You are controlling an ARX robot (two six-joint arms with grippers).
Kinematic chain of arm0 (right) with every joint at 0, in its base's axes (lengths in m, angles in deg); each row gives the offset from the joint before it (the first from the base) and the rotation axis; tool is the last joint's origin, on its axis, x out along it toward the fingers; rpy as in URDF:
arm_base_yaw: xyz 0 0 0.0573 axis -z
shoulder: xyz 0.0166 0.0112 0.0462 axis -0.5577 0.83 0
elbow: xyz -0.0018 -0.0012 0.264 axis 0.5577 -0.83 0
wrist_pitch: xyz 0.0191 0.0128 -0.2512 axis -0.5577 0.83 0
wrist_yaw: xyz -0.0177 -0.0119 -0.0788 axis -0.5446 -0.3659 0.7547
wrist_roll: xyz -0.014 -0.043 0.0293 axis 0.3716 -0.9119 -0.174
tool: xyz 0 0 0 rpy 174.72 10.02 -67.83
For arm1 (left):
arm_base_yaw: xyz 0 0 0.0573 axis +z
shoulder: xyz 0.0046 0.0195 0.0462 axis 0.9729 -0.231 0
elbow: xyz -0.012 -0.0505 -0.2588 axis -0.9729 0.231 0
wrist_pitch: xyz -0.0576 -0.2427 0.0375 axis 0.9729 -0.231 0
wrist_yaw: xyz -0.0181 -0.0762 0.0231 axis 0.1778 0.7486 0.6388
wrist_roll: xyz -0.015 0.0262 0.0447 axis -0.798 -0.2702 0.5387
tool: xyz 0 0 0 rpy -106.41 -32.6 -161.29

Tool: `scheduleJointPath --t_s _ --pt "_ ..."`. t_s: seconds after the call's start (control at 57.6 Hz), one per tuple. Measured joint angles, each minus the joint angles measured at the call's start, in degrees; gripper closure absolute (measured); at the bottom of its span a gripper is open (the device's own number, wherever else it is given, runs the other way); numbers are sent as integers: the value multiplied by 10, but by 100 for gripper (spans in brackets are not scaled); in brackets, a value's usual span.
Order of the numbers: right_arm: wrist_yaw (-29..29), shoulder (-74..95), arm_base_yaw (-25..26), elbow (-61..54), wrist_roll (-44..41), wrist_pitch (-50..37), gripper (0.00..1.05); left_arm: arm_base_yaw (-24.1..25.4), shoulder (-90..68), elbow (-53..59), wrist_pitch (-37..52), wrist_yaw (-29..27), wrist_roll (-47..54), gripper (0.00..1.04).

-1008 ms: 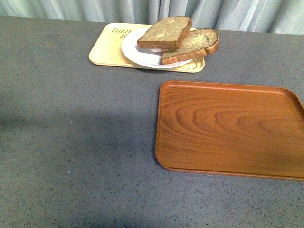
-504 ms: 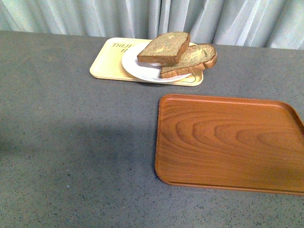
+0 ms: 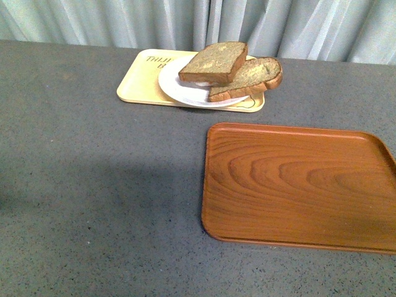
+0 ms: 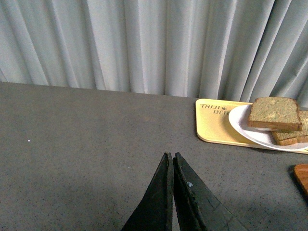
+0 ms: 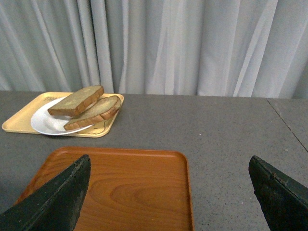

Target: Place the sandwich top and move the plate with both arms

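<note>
We see the sandwich top [image 3: 215, 62] on the plate [image 3: 179, 85], leaning over a domed slice [image 3: 250, 76], perhaps on filling. Our left gripper [image 4: 172, 161] is pressed together; the right gripper [image 5: 168, 192] is spread above the wooden tray [image 3: 297, 182].

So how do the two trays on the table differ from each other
The pale beige printed tray sits far back by the curtain, while the brown wooden tray lies nearer, to the right. The beige one carries the round white plate with the bread slices; the wooden one carries nothing. The beige one has dark lettering; the wooden one shows only grain. Both are shallow rounded rectangles lying flat on the grey table.
</note>
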Motion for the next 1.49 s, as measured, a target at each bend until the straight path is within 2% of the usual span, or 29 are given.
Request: scheduleJointPath --t_s 0.625,0.73,1.008,1.355,1.494 --pt "0 0 0 0 0 0 9 0 112 0 -111 0 0 103" --pt "0 0 0 0 0 0 9 0 184 0 -202 0 0 103" --pt "0 0 0 0 0 0 9 0 201 0 -210 0 0 103" --pt "0 0 0 0 0 0 9 0 201 0 -210 0 0 45" --pt "0 0 0 0 0 0 9 0 202 0 -210 0 0 10"
